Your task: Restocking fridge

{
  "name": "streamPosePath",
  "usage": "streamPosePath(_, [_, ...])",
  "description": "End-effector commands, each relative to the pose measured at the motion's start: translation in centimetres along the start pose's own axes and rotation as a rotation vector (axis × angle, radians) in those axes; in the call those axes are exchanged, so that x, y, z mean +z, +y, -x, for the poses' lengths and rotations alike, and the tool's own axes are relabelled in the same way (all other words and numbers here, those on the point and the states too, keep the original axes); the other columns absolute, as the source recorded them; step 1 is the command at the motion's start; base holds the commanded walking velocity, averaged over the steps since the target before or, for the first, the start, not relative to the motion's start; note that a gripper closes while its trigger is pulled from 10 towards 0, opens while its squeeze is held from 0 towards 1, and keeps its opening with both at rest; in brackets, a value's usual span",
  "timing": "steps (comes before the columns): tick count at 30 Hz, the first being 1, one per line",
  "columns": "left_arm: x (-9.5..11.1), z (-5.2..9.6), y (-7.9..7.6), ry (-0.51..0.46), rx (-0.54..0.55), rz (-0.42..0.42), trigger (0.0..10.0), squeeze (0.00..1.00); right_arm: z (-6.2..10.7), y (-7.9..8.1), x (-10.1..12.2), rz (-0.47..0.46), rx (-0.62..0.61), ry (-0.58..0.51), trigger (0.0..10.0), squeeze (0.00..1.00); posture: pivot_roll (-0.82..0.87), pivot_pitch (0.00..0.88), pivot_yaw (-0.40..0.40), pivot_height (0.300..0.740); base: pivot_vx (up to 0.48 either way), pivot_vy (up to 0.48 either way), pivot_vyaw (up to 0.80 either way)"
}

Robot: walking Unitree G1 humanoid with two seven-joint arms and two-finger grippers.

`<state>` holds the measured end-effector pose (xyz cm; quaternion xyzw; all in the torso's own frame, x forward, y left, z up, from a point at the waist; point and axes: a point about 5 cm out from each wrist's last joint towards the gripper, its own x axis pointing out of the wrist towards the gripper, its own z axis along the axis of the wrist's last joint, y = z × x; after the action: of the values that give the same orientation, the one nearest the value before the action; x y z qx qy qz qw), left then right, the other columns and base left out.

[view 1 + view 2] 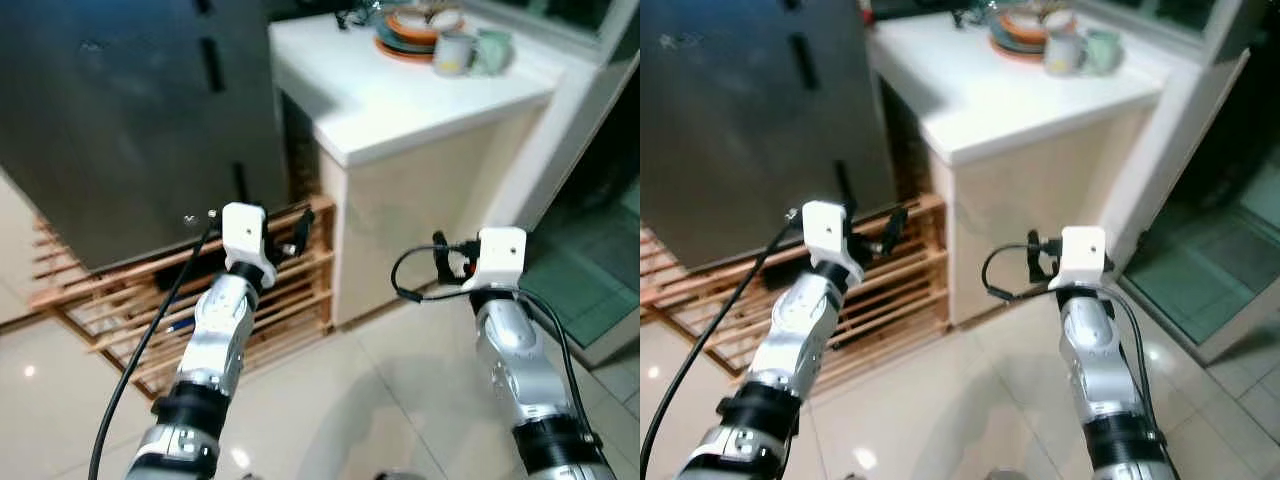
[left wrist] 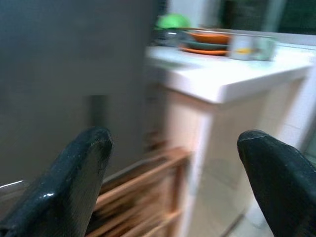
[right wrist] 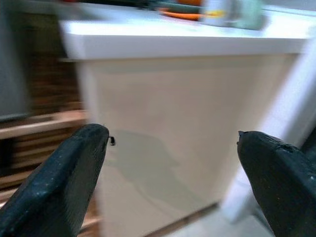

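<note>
1. The fridge (image 1: 130,120), the task's thing, stands at far left, dark door closed, on a wooden rack (image 1: 190,300) on the floor.
2. The left claw (image 1: 285,238) hovers by the fridge's lower right corner, above the rack, released, holding nothing.
3. Just right of the fridge, the white bench (image 1: 400,100) carries plates (image 1: 415,30) and mugs (image 1: 470,50) at its far edge.
4. The right claw (image 1: 440,262) hangs before the bench's front panel, fingers spread, empty.
5. Risk, as I judge it: both wrist views are blurred, so the robot is likely moving; the left fingers could snag a slat, or the right claw could bump the panel.
</note>
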<state>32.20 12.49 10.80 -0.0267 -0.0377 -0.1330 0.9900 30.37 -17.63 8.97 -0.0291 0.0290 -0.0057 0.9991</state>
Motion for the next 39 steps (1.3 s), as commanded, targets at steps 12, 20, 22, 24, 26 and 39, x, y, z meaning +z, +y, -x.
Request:
streamPosePath(12, [1.1,-0.3,0.6,0.010,0.035,-0.011,10.0,0.00,-0.7,1.1,0.1,-0.017,0.038,-0.015,10.0,0.00,-0.07,0.000,0.024,0.740,0.000,0.470,0.53])
streamPosePath(20, [1.2,-0.3,0.9,0.029,0.048,-0.040,10.0,0.00,-0.1,0.6,-0.2,-0.004,0.026,-0.029,10.0,0.00,-0.09,0.000,0.027,0.740,0.000,0.472,0.00])
streamPosePath(22, [1.3,-0.3,1.0,0.021,0.049,-0.034,10.0,0.00,-0.1,0.5,-0.3,-0.001,0.024,-0.030,10.0,0.00,-0.09,0.000,0.026,0.740,0.000,0.472,0.00])
streamPosePath(24, [1.6,-0.4,1.0,-0.002,0.048,-0.013,10.0,0.00,-0.1,0.5,-0.3,0.002,0.022,-0.029,10.0,0.00,-0.09,0.000,0.025,0.740,0.000,0.472,0.00])
streamPosePath(26, [1.9,-0.4,1.0,-0.018,0.046,0.023,10.0,0.00,-0.1,0.4,-0.3,0.004,0.023,-0.030,10.0,0.00,-0.08,0.000,0.023,0.740,0.000,0.469,0.00])
streamPosePath(39, [2.4,-0.4,0.6,-0.037,0.021,0.013,10.0,0.00,-0.1,0.6,0.5,0.022,0.037,-0.077,10.0,0.00,-0.09,0.000,0.018,0.740,0.000,0.479,-0.54])
